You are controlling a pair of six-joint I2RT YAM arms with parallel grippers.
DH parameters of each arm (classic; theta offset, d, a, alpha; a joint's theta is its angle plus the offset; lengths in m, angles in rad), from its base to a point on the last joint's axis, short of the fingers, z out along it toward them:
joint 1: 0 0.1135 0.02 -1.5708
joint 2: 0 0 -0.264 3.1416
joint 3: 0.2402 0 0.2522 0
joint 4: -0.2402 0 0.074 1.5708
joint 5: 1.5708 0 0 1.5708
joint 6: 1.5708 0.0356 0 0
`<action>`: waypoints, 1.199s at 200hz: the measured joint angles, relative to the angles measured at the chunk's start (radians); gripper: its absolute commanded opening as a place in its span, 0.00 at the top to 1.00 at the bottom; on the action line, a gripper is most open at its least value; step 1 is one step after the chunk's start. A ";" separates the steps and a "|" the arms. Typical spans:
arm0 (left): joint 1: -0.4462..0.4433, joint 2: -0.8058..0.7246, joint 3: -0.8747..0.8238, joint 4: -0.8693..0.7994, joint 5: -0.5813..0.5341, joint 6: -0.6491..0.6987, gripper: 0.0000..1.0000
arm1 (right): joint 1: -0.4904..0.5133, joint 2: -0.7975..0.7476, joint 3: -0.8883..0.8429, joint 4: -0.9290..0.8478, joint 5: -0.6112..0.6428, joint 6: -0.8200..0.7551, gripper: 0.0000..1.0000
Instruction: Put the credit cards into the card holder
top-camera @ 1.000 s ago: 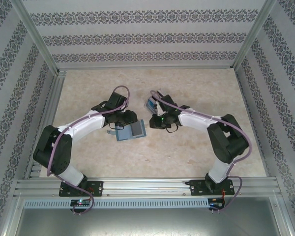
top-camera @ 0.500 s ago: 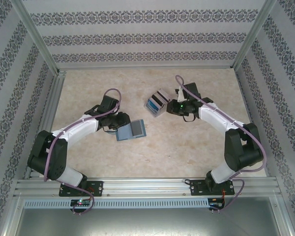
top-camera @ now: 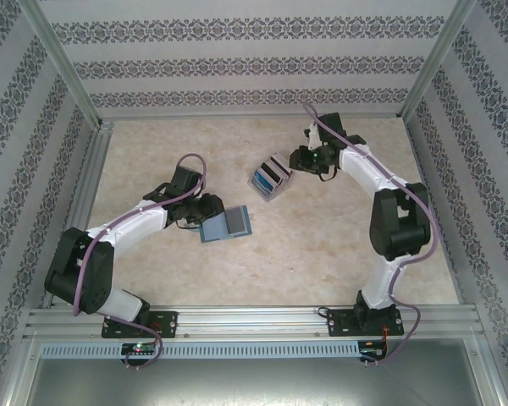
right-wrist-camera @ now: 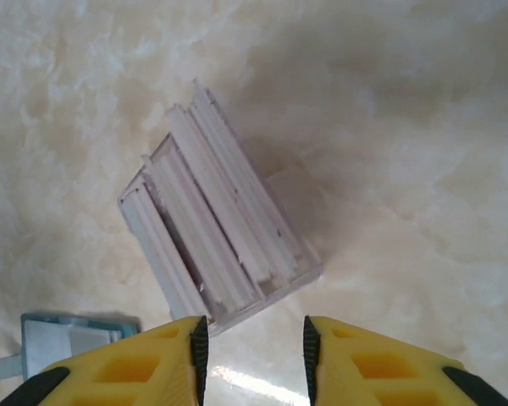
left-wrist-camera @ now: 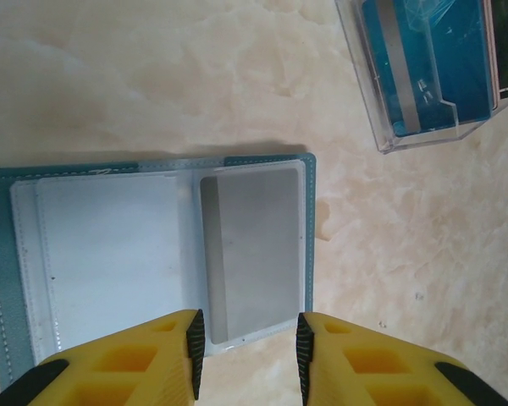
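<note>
On my marbled beige tabletop (top-camera: 322, 245), a clear plastic case (right-wrist-camera: 220, 245) stands (patterned walls (top-camera: 237, 63) and an aluminium frame (top-camera: 254, 317) surround it).

This is a robotics lab test cell, not a lived-in room. A bare aluminium frame (top-camera: 61, 63) of slotted posts boxes in the space. Flat panels (top-camera: 245, 59) printed with striped damask wallpaper stand on the left, right and far sides as a backdrop. The table (top-camera: 339, 254) has a marble-look sheet top. Along its near edge runs a slotted aluminium rail (top-camera: 254, 320). The left arm (top-camera: 131, 224) and right arm (top-camera: 394, 224) are bolted to this rail, and purple cables (top-camera: 192, 157) loop along them.
</note>
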 measured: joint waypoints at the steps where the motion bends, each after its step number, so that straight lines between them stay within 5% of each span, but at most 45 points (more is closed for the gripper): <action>1: 0.000 0.000 0.000 0.000 0.000 0.000 0.63 | -0.001 0.005 0.007 -0.003 0.000 -0.002 0.61; 101: 0.000 0.000 -0.008 0.019 0.007 -0.013 0.63 | -0.011 0.266 0.317 -0.182 -0.069 -0.070 0.59; 240: 0.000 0.000 -0.011 0.028 0.023 -0.016 0.63 | 0.044 0.311 0.403 -0.263 -0.101 -0.109 0.59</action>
